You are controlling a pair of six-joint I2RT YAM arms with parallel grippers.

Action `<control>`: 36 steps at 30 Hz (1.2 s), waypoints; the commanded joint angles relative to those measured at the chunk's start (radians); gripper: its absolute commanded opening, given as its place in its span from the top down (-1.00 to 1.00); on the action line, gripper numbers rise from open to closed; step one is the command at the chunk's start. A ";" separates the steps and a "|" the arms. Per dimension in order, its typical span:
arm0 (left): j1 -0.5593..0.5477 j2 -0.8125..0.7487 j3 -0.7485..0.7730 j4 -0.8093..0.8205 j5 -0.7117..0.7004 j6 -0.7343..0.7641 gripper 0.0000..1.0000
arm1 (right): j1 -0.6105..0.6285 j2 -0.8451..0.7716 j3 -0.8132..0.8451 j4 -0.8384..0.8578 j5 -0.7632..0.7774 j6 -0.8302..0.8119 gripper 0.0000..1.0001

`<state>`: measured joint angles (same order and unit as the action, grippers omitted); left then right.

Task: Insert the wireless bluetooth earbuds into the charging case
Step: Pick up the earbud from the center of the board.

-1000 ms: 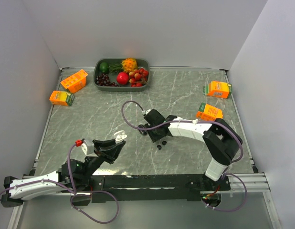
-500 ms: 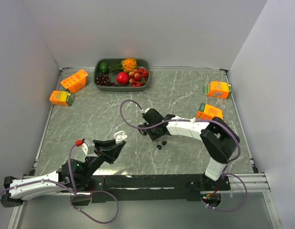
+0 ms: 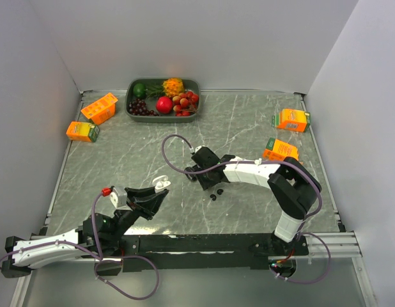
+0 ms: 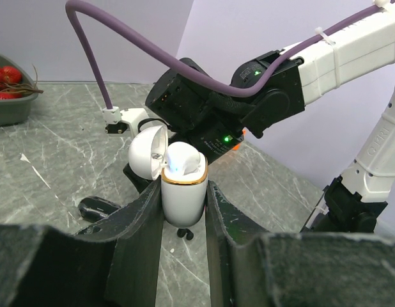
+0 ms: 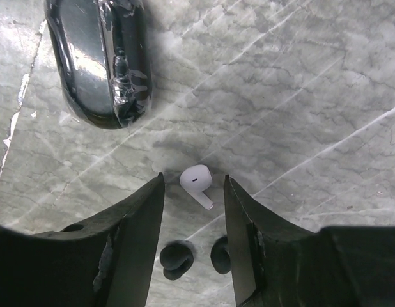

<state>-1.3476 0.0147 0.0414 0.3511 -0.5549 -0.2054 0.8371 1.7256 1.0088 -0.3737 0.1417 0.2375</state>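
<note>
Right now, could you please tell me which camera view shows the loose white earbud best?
The right wrist view: the white earbud lies whole on the table between the right gripper's fingers. Top external hides it under that gripper; left wrist misses it.

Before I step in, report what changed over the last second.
The right gripper edged slightly left, then back, open over the white earbud; nothing taken hold of. The left gripper stays shut on the open charging case; the black earbuds have not moved.

tray (image 4: 8,112) cut off at left edge, black buds (image 5: 175,259) half hidden
</note>
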 commanded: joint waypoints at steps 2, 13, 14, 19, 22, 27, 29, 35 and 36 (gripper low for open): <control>0.001 -0.012 0.017 0.022 0.000 -0.009 0.98 | -0.007 -0.043 -0.001 0.015 0.016 0.006 0.08; 0.001 -0.012 0.017 0.017 -0.003 -0.009 0.98 | -0.006 -0.073 -0.013 0.030 0.019 0.008 0.45; 0.001 -0.012 0.017 0.017 -0.002 -0.009 0.98 | -0.006 -0.084 -0.013 0.030 0.019 0.008 0.49; -0.001 -0.013 0.017 0.028 0.000 -0.005 0.98 | -0.006 -0.203 -0.009 0.022 0.019 0.013 0.54; 0.001 -0.010 0.018 0.040 0.001 -0.002 0.98 | -0.007 -0.298 0.008 0.018 0.001 0.020 0.57; 0.001 0.004 0.012 0.071 0.003 0.009 0.98 | -0.013 -0.486 -0.044 0.132 -0.118 0.074 0.63; -0.001 0.008 0.008 0.087 0.006 0.012 0.98 | -0.020 -0.579 -0.088 0.189 -0.204 0.117 0.67; -0.001 0.048 -0.017 0.187 0.026 0.037 0.98 | -0.027 -0.758 -0.211 0.444 -0.382 0.256 0.85; 0.001 0.066 -0.020 0.207 0.030 0.044 0.98 | -0.027 -0.780 -0.223 0.478 -0.398 0.272 0.88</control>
<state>-1.3476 0.0414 0.0414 0.4301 -0.5526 -0.1951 0.8143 1.0031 0.8471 -0.1032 -0.1078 0.3897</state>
